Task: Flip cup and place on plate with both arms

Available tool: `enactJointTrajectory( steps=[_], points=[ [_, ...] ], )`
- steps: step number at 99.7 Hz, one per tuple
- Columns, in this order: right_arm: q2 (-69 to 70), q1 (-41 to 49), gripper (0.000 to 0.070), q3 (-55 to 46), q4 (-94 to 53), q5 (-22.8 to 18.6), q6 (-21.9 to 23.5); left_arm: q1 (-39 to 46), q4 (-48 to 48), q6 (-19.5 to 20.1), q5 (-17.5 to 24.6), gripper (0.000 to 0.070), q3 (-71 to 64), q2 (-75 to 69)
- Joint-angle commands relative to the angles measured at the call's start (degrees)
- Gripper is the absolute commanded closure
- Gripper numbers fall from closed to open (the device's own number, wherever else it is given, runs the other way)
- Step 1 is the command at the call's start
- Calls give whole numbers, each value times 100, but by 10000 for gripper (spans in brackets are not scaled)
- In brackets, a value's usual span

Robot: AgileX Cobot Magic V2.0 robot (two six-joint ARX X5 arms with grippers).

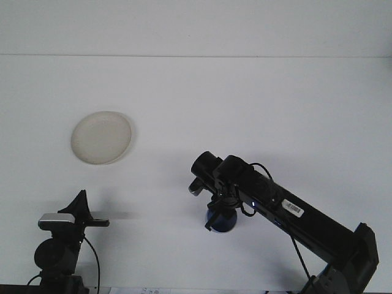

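A blue cup [222, 222] stands near the middle of the white table, a little toward the front. My right gripper [219, 213] points down from above and is shut on the cup, hiding its upper part. The right arm reaches in from the lower right corner. A round cream plate [101, 137] lies flat at the left, well apart from the cup. My left gripper [84, 211] rests low at the front left, below the plate, with nothing near it.
The table's far edge [196, 56] runs across the top of the view. The left arm's base [56, 257] sits at the bottom left corner.
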Motion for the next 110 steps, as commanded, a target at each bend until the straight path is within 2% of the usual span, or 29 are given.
enactJointTrajectory(
  steps=[1, 12, 19, 37, 49, 57, 77, 95, 110],
  points=[
    [170, 81, 700, 136, 22, 0, -116, 0, 79, -11, -15, 684, -111, -9],
    [173, 81, 700, 136, 151, 0, -127, 0, 79, -11, -15, 684, -111, -9],
    [173, 79, 671, 136, 168, -2, -127, 0, 79, -11, -15, 684, -111, -9],
    [173, 74, 507, 136, 162, 0, -127, 0, 79, -11, -15, 684, -111, -9],
    [166, 81, 340, 136, 291, -11, -127, 0, 79, -11, -15, 684, -111, -9],
    [90, 59, 270, 138, 289, -2, -129, 0, 79, -11, -15, 684, -111, -9],
    [-632, -44, 260, 138, 608, 0, -87, 0, 79, -11, -15, 684, -111, -9],
    [-2000, -120, 261, 74, 1174, 26, 76, 0, 81, -11, -15, 684, -111, -9],
    [-3521, -118, 261, -684, 2002, 269, 232, 0, 131, -111, -15, 684, -111, -9]
  ],
)
